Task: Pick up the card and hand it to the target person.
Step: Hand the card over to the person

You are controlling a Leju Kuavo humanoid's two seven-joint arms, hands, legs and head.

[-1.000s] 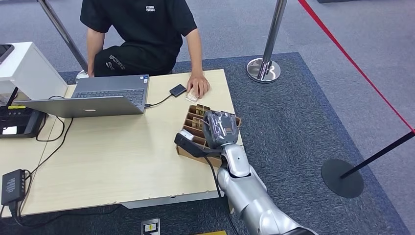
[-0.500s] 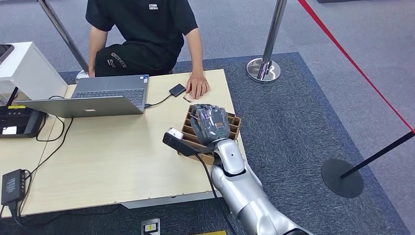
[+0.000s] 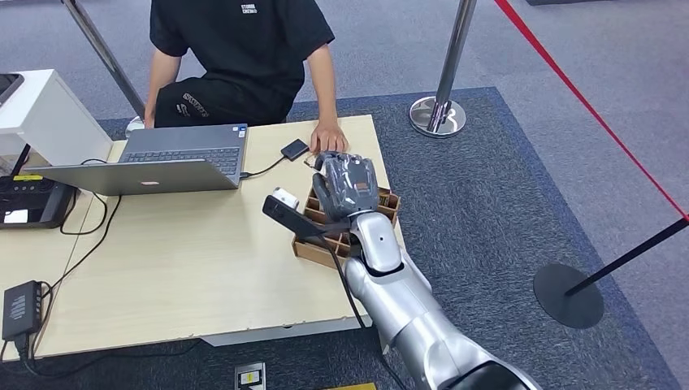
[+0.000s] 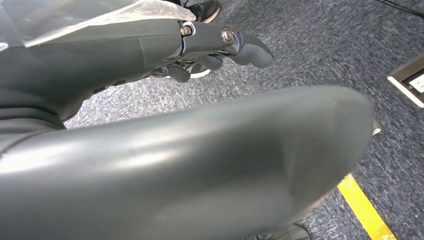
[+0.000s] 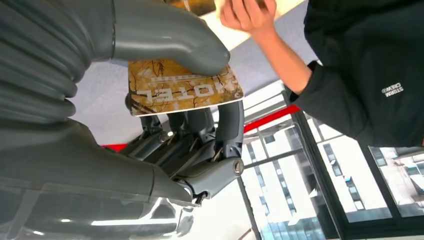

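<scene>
Here the hotel key card [image 5: 182,89] is pinched between the right hand's [image 3: 347,187] thumb and fingers [image 5: 227,122], just short of the person's hand [image 5: 248,14]. The left hand's [image 4: 150,45] fingers are curled around nothing.

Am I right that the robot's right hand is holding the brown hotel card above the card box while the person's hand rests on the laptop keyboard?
Not quite. The right hand does hold the card above the card box, but the person's hand rests on the bare table beside a small black device, not on the laptop. The head view shows this.
</scene>
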